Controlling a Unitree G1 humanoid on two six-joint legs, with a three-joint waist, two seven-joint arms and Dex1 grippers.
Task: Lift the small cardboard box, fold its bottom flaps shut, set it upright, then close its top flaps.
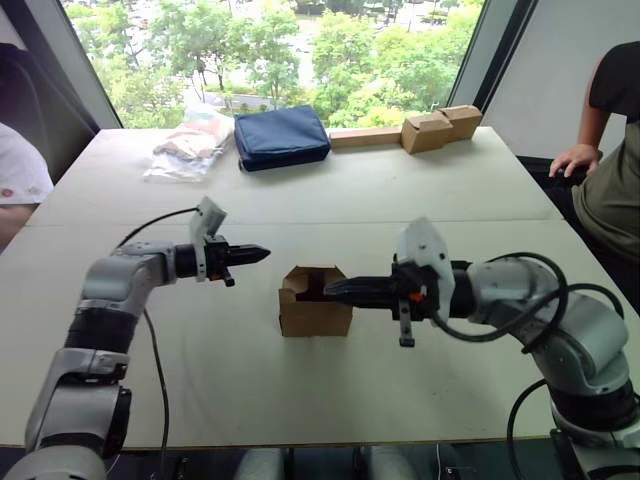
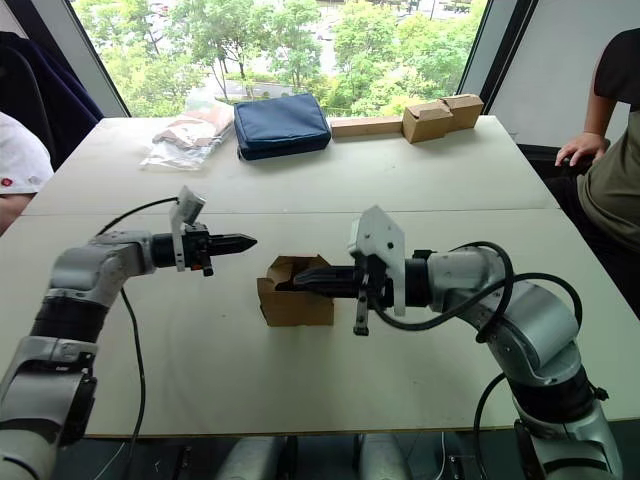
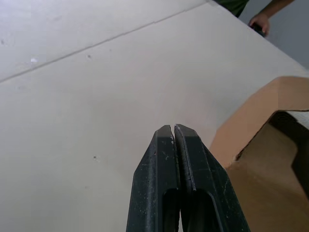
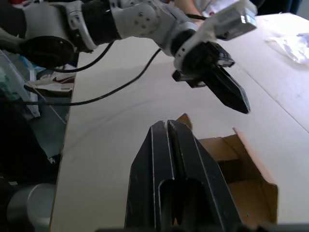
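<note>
Small cardboard box point(image 1: 314, 301) rests on the table point(image 1: 330, 200) near its middle, open end up, top flaps point(image 1: 304, 278) raised.

Left eye view: my right end effector point(image 1: 333, 289) has its fingers pressed together, holding nothing; the tips reach over the box's right rim into the opening. My left end effector point(image 1: 262, 252) is likewise closed and empty, hovering just beside the box to its left and slightly above the rim, apart from it. At the far edge of the table lie a blue pouch point(image 1: 281, 136), a plastic bag point(image 1: 189, 146) and a pair of joined cardboard boxes point(image 1: 441, 127). A person's hand point(image 1: 573, 158) rests at the right edge.

Left wrist view: my two left fingers point(image 3: 164, 169) meet along their length. One raised flap and the box interior lie just beside them.

Right wrist view: my right fingers point(image 4: 159, 159) are pressed together, tips at the box's opening; the left end effector hangs above, apart from the carton.
</note>
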